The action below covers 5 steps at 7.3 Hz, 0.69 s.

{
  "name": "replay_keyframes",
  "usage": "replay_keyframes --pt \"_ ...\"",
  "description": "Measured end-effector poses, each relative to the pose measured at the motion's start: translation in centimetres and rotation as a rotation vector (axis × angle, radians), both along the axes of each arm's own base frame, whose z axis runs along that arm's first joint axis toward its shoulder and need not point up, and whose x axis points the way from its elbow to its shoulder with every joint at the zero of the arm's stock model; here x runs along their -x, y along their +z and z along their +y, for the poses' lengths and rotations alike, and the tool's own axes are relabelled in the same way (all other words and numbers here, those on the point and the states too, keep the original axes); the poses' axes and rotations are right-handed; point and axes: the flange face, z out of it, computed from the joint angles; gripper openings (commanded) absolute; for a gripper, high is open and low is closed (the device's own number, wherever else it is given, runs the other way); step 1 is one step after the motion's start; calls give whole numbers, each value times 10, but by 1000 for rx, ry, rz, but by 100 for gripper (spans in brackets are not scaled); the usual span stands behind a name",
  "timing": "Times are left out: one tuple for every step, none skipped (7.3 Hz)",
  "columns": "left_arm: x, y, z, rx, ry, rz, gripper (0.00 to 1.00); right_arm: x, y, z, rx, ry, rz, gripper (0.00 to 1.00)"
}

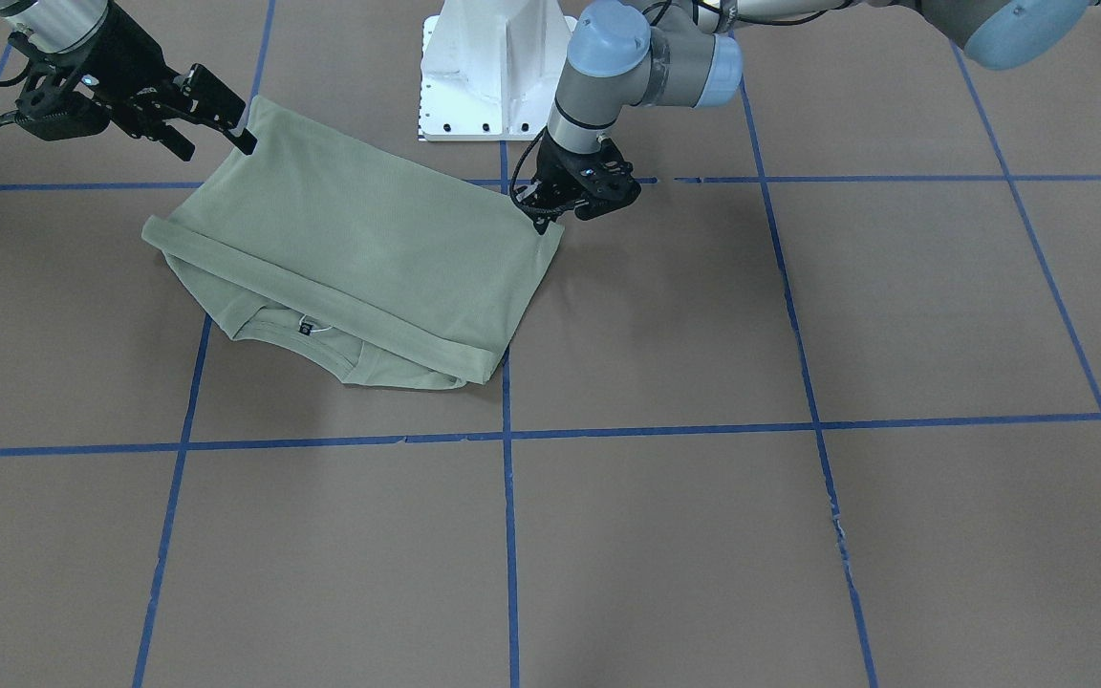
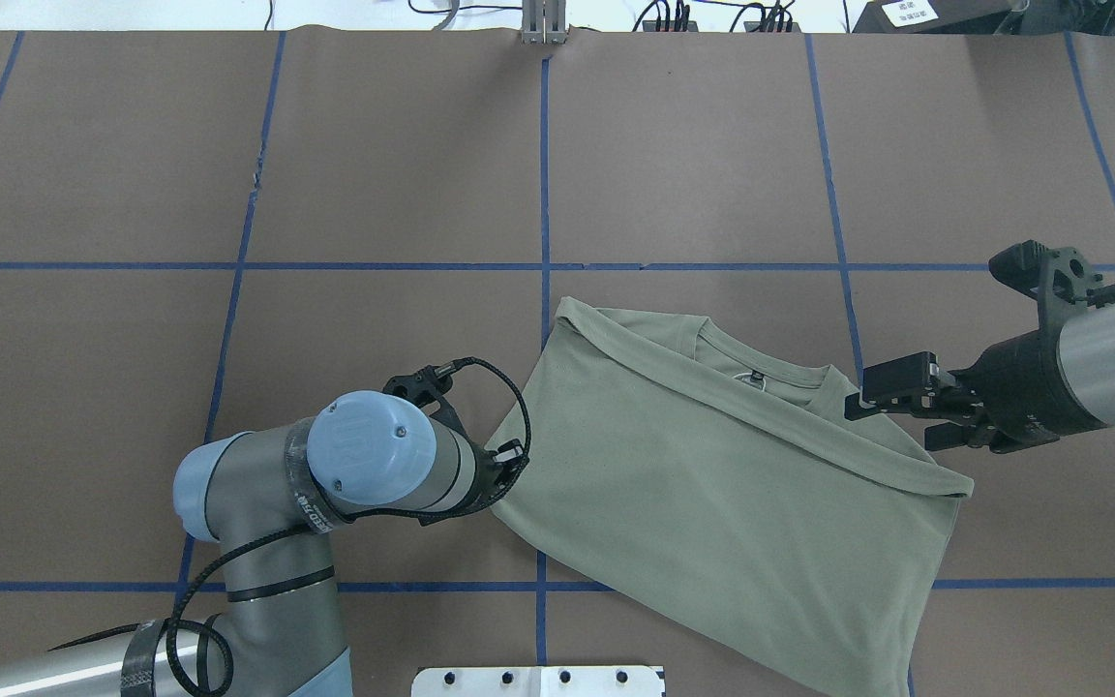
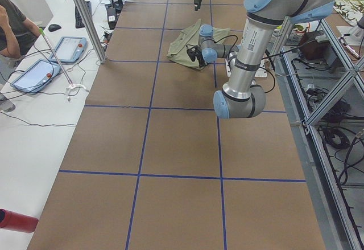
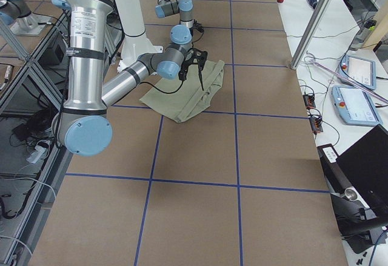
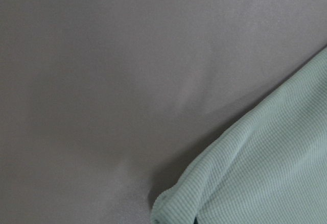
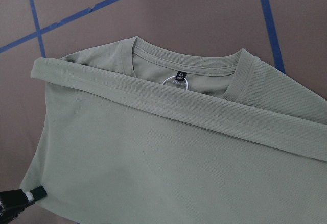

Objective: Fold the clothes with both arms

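shirt (image 1: 359, 248) | pale sage green | folded over | neck label (image 1: 304, 328) showing

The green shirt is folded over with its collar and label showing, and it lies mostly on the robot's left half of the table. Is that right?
Not quite. The shirt lies mostly on the robot's right half of the table, right of the centre tape line in the overhead exterior view. It is folded over, with collar and label showing.
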Motion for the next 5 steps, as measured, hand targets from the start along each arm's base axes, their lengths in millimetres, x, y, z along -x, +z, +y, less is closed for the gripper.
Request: replay_keyframes --pt "7 2 -16 -1 -28 -6 0 -2 0 -2 1 7 1 100" --pt "14 7 -35 -14 -73 -22 0 -5 0 -4 1 15 1 100" --pt "20 13 -56 -46 -121 -46 0 -7 1 -6 1 23 2 100" --pt "29 20 -83 -83 -161 -74 0 -8 2 -9 2 30 3 100" --pt "41 25 -115 -122 -189 -103 0 -8 2 -12 0 37 4 100"
